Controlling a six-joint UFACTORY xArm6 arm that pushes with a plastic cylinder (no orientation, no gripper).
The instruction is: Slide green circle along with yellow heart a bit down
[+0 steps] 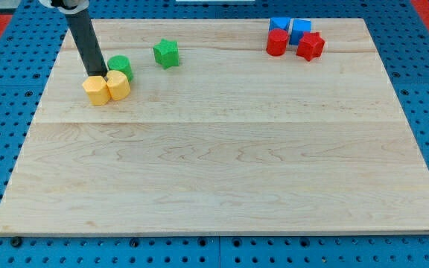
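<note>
At the view's top left, my tip (97, 74) — a bare rod, no pincer — is touching the green circle (119, 65) and the yellow heart (118, 85); both are seeming light, rigid, easy to slide if pushed from above.

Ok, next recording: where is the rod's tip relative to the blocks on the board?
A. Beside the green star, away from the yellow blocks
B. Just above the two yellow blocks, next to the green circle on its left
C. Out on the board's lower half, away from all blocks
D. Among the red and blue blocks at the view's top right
B: my tip meets the board at the view's upper left, right above the yellow blocks and immediately left of the green circle.
</note>
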